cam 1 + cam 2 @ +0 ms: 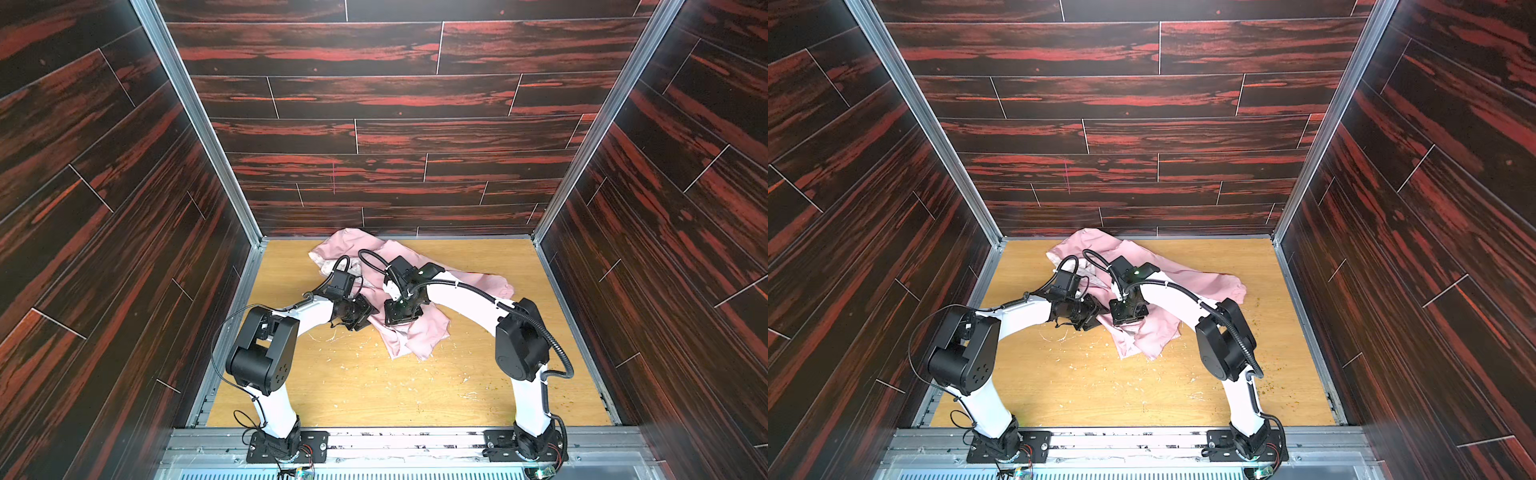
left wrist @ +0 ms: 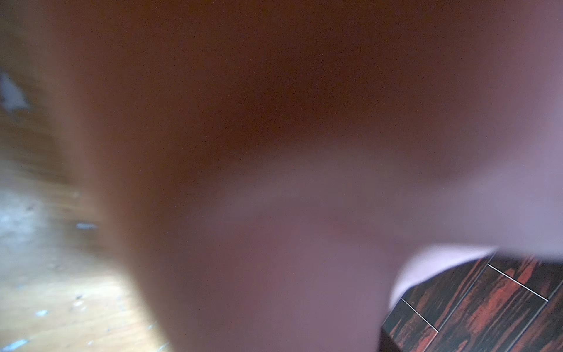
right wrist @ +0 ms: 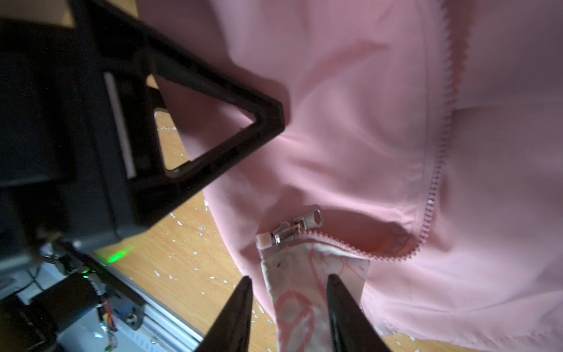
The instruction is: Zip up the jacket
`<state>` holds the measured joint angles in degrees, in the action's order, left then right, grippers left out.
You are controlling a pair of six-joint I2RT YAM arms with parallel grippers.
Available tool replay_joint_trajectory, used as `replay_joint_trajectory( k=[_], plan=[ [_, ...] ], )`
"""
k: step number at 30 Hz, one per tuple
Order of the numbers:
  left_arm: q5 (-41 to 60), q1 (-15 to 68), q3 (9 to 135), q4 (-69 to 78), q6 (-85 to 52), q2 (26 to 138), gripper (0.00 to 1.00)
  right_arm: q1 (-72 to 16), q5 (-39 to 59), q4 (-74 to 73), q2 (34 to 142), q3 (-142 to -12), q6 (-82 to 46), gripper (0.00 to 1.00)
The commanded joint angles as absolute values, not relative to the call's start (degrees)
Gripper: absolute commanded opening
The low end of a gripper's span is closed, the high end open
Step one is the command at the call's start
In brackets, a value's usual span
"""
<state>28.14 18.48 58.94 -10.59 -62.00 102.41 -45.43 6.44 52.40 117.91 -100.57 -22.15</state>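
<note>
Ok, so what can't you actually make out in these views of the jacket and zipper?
Left wrist view: the jacket lies against the lens, blurring nearly everything.
Both top views: the right gripper hides its jaws beneath its own wrist, so their state is unclear.
Right wrist view: the zipper runs off the top edge; its upper end is unseen.

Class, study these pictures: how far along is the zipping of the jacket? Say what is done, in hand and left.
Done: nothing zipped; the slider sits at the end of bare teeth on the jacket. In hand: the right claw straddles the printed lining beside it; the left claw is at the jacket's edge. Left: join both halves, pull the slider up.
</note>
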Motion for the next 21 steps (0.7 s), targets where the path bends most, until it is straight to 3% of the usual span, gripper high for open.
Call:
replay_joint_trajectory(
  k=[1,10,17,21],
  plan=[
    [28.47,18.11,58.93,-9.98,-62.57,101.4,0.49,-46.18,4.95,55.02,121.02,-101.6,-20.81,0.39],
    [28.25,18.11,58.8,-10.02,-62.42,100.95,0.42,-46.05,3.13,54.72,121.07,-100.08,-21.24,0.24],
    [27.49,16.51,58.39,-10.95,-61.79,100.64,0.2,-45.2,2.65,54.05,119.67,-99.84,-23.67,0.01],
    [26.93,13.79,59.08,-13.56,-59.73,98.76,0.11,-44.27,3.68,53.05,117.95,-99.3,-25.33,0.0]
  ],
)
